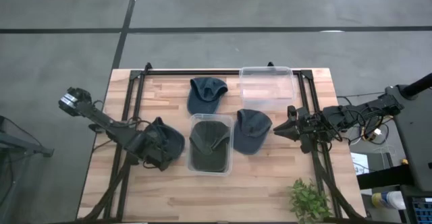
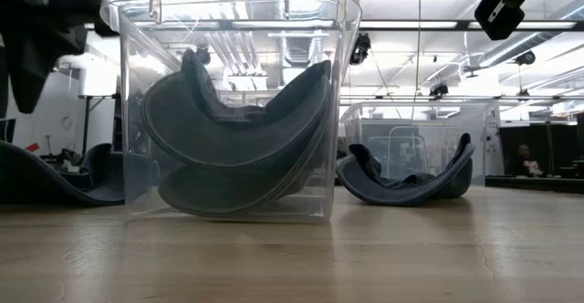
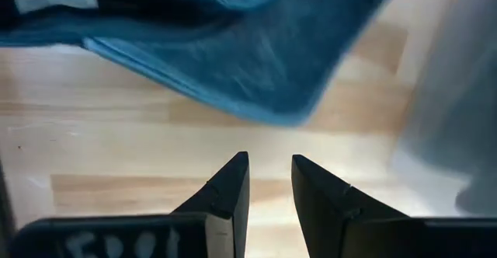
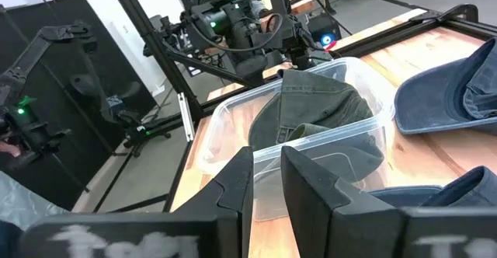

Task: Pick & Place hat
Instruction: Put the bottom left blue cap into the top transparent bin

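Over the wooden table (image 1: 270,183), both arms' jaws stand narrowly parted, holding nothing.

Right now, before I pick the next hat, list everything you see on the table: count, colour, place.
Green hats: two, olive, inside the near clear bin, table centre.
Blue hats: three, denim blue; one at the back centre, one right of the near bin, one left of it under the left arm.
Clear bins: two; near bin holds the green hats, far bin at the back right looks empty.
Plant: one, green, front right corner.
Table: one, light wood.
Left gripper: fingers narrowly apart, just above the left blue hat.
Right gripper: beside the right blue hat, fingers narrowly apart.
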### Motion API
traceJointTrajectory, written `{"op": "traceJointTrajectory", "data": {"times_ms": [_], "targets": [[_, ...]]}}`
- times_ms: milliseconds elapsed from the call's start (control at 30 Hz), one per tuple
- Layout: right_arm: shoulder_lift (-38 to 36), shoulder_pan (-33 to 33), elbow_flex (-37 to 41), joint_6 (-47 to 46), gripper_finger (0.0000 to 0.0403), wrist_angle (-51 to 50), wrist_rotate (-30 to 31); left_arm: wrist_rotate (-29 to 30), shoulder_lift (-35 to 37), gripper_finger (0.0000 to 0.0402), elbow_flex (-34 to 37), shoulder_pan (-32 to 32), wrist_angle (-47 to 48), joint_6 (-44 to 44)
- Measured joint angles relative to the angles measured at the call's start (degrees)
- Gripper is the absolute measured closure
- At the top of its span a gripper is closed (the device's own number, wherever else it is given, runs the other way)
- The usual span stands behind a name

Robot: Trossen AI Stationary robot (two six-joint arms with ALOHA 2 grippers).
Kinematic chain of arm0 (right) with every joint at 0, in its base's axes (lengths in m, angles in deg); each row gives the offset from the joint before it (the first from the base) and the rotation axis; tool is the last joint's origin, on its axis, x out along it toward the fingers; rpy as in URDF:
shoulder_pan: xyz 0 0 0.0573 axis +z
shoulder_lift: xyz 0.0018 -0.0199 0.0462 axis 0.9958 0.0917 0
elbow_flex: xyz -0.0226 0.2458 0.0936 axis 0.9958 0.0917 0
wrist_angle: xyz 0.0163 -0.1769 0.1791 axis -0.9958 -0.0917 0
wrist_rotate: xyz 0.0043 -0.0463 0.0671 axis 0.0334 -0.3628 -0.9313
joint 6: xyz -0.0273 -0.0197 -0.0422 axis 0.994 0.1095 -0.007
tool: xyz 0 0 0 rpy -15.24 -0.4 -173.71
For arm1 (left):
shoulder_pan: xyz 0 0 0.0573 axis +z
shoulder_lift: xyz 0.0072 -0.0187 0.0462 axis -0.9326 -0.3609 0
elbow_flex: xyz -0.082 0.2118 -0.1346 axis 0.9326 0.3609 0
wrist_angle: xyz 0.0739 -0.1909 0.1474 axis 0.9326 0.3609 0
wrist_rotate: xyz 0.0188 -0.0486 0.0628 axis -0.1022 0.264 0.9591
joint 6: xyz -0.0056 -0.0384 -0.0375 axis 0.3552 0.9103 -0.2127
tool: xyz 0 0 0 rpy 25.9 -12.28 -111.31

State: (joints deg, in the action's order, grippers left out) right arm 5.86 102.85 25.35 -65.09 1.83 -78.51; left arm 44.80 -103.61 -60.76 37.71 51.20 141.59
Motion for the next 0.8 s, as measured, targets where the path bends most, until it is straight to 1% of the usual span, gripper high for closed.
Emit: {"op": "traceJointTrajectory", "data": {"times_ms": [133, 300, 333, 367, 467, 567, 633, 800], "targets": [[-0.02, 0.0, 0.0, 0.0, 0.0339, 0.0, -0.02, -1.39, -0.29, 0.031, -2.54, -1.05, 3.31, -6.78], [-0.02, 0.0, 0.0, 0.0, 0.0339, -0.01, -0.17, -0.86, 0.08, 0.031, -6.12, -1.18, 7.19, -20.82], [-0.02, 0.0, 0.0, -0.02, 0.0339, -0.01, -0.17, -0.91, 0.08, 0.031, -6.6, -1.18, 7.66, -20.29], [-0.02, 0.0, 0.0, -0.02, 0.0339, 0.0, -0.17, -1.07, 0.09, 0.031, -6.98, -1.18, 8.42, -17.46], [-0.04, 0.0, 0.0, -0.02, 0.0339, 0.0, -0.2, -1.26, 0.32, 0.031, -7.37, -2.09, 10.94, -4.43], [-0.04, 0.0, 0.0, -0.02, 0.0339, 0.0, -0.2, -1.44, 0.39, 0.031, -7.23, -3.33, 12.22, 3.56], [-0.04, 0.0, 0.0, -0.02, 0.0339, 0.0, -0.2, -1.43, -0.05, 0.031, -7.08, -3.35, 11.67, 5.15], [-0.04, 0.0, 0.0, -0.02, 0.0339, 0.0, -0.22, -1.28, -2.66, 0.031, -6.76, -2.95, 10.97, 5.88]]}}
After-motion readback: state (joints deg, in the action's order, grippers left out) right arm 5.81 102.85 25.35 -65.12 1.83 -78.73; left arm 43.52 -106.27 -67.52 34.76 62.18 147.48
